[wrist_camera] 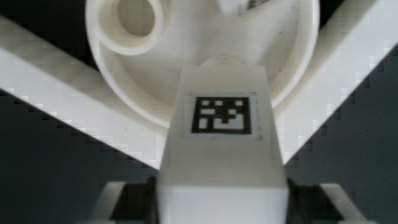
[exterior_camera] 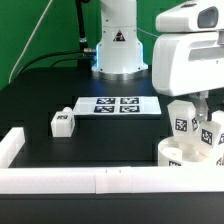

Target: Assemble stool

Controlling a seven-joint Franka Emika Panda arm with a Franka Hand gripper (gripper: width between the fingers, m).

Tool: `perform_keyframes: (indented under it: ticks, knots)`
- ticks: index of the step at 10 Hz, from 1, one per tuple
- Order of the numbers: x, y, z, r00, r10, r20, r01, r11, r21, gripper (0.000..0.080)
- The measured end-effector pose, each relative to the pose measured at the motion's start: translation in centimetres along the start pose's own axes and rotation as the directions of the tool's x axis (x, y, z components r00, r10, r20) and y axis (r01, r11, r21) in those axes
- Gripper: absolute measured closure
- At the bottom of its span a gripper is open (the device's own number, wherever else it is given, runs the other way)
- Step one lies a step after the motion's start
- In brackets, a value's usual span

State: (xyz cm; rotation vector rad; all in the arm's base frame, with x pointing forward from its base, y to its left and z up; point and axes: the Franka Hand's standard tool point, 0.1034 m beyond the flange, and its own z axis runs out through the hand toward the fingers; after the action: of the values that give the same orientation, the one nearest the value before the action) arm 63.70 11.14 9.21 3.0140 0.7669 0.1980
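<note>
The white round seat [exterior_camera: 172, 153] lies at the exterior view's right, by the front rail. Two white tagged legs [exterior_camera: 182, 122] [exterior_camera: 214, 132] stand up from it. My gripper [exterior_camera: 199, 104] hangs right above them. In the wrist view my gripper [wrist_camera: 222, 205] is closing on a white leg [wrist_camera: 222, 130] with a square tag. Its fingers [wrist_camera: 125, 203] are on both sides of the leg. The leg points at the seat [wrist_camera: 111, 80], which has a round hole. I cannot tell in the exterior view which leg this is. A third leg [exterior_camera: 62, 121] lies loose on the table, left of the middle.
The marker board [exterior_camera: 118, 104] lies flat in the middle of the black table, before the robot base [exterior_camera: 118, 50]. A long white rail [exterior_camera: 90, 181] borders the table's front and turns back at the exterior view's left [exterior_camera: 10, 146]. It also shows in the wrist view [wrist_camera: 45, 85].
</note>
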Motion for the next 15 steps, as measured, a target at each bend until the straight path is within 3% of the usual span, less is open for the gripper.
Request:
perform_keyframes:
  ticks: [3,5,7,9,10,14,15]
  knots:
    - [0.06,0.02,0.01,0.975,0.223,-0.001,-0.223,0.975,0.002,0.0469]
    - [0.28,0.22,0.05,0.888,0.459,0.003,-0.459,0.888,0.002,0.0469]
    - [0.16,0.41,0.06,0.705,0.709,0.009,-0.709,0.705,0.007,0.0469]
    - [0.29,0.38,-0.03,0.474,0.88,0.026,-0.881,0.473,0.032,0.0469]
    - [0.47,0.48,-0.1,0.402,0.915,0.033,-0.915,0.4,0.053,0.0473]
    - [0.62,0.14,-0.05,0.147,0.987,0.056,-0.988,0.144,0.054,0.0496]
    - [0.88,0.17,-0.06,-0.025,0.998,0.066,-0.996,-0.03,0.079,0.0506]
